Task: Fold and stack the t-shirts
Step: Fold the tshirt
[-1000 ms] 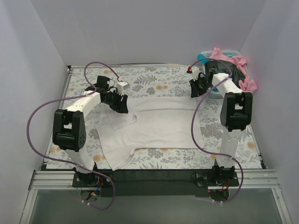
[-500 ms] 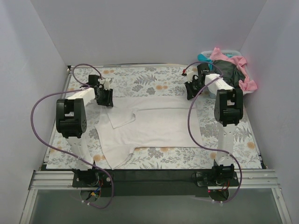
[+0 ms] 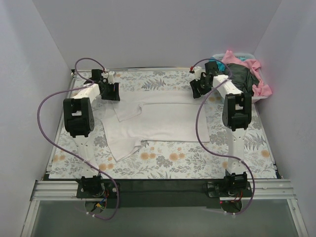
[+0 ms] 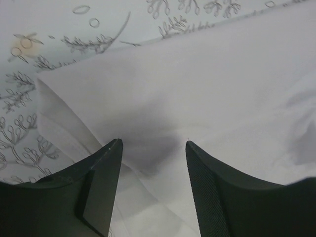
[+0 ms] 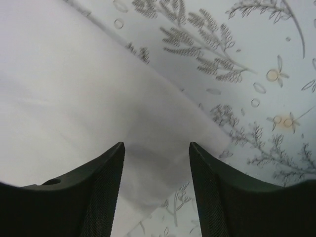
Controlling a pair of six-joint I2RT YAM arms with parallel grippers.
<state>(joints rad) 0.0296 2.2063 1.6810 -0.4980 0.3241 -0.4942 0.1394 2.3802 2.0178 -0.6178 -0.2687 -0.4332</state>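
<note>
Where the white t-shirt (image 3: 163,128) lies: spread across the middle of the fern-and-flower sheet (image 3: 197,163), one sleeve (image 3: 121,148) trailing toward the near left and another flap (image 3: 129,117) turned in on top of the body.
Left gripper (image 3: 110,92): stretched out to the far left corner of the shirt. In its wrist view the fingers (image 4: 101,182) stand moderately apart, straddling a doubled cloth edge and pinching nothing.
Right gripper (image 3: 196,89): at the far right corner, mirroring the other. Its fingers (image 5: 106,187) are likewise parted over a cloth corner, with bare sheet just beyond.
Why both sit there: a garment this wide would sag and bunch if lifted from one point, so each arm covers one end of the same far edge (my reading, not something shown).
Step in hand: letting go of that edge with both grippers, having just drawn the shirt toward the far side.
Progress: early. This shirt is not yet a tidy rectangle and no stack shows.
Other garments: pink shirt (image 3: 256,66), teal shirt (image 3: 213,61) and dark grey-green shirt (image 3: 242,76) are heaped in the white basket (image 3: 243,53) at the far right corner, well out of the folding area.
Risk: jaws closing on only the top layer, so the edge peels apart when raised.
</note>
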